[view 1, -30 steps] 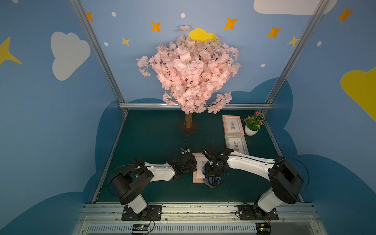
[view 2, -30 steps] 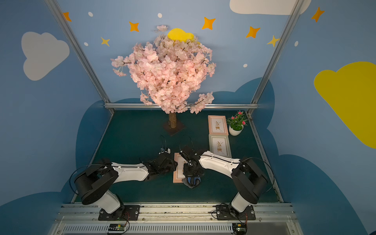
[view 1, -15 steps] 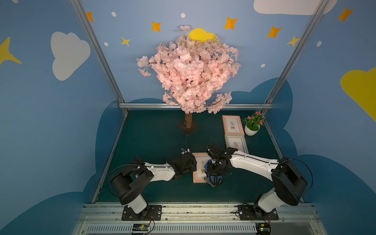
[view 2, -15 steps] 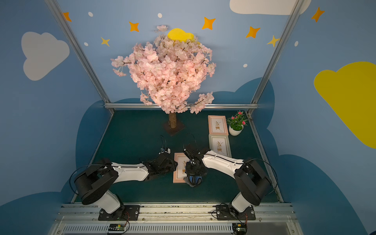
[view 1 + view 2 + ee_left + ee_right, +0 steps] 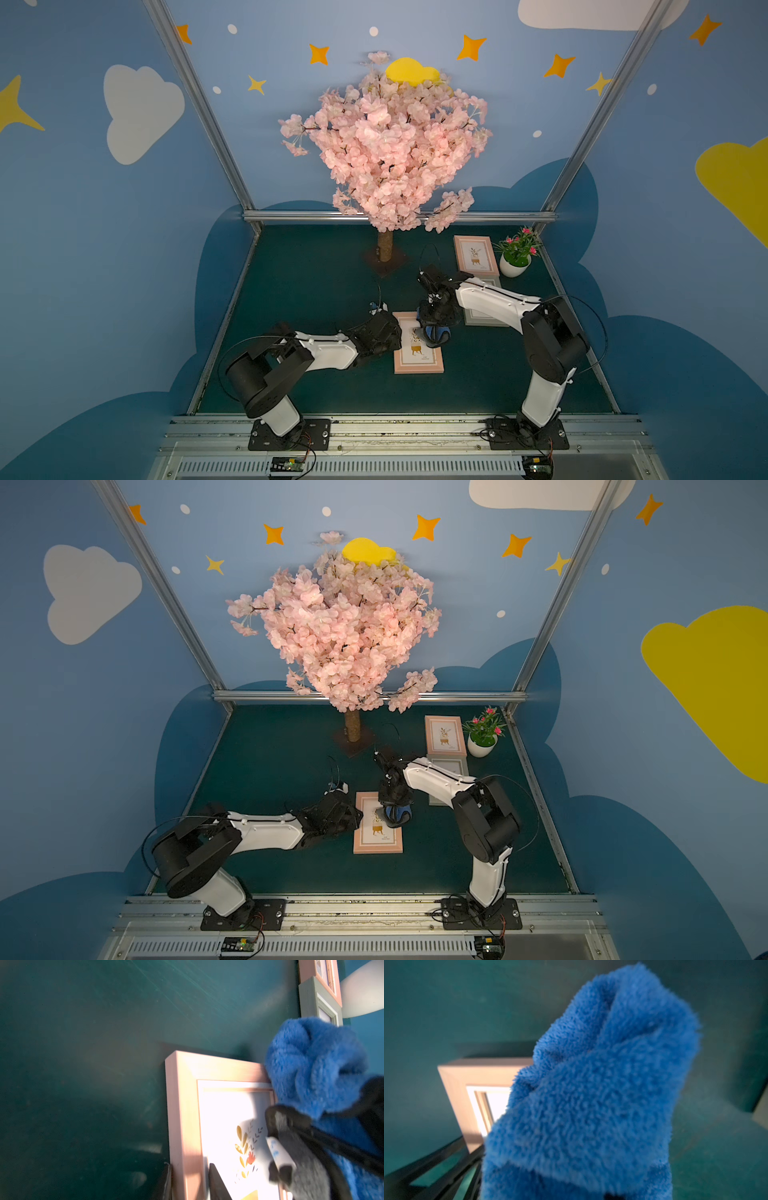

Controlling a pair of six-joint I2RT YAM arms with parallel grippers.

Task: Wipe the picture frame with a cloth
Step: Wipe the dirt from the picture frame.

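Left gripper [image 5: 191,1184]: clenched across one side rail of the picture frame [image 5: 417,355], one finger outside the rail and one over the glass, pinning it to the green table [image 5: 316,291].
Right gripper [image 5: 395,808]: grasping the cloth [image 5: 591,1095], which is bunched into a blue wad bulging past its fingertips.
Cloth position: over the frame corner across from the left jaws. The wrist views are blurred, so it may be pressing the glass or only hovering.
Step in hand: probably wiping strokes across the glass.
Doing it well: press lightly so plush, not fingertips, meets the glass. Sweep toward the left jaws and stop short of them. A firm left clamp should prevent sliding.
Around: a grey-green frame [image 5: 484,320] just behind the right jaws, under that arm. Beyond it are a second pink frame [image 5: 476,254] and a potted plant [image 5: 515,259]. The blossom tree [image 5: 386,153] stands well apart.
In the way: the left finger hides a strip of glass, and a wide backstroke could nudge the grey-green frame.
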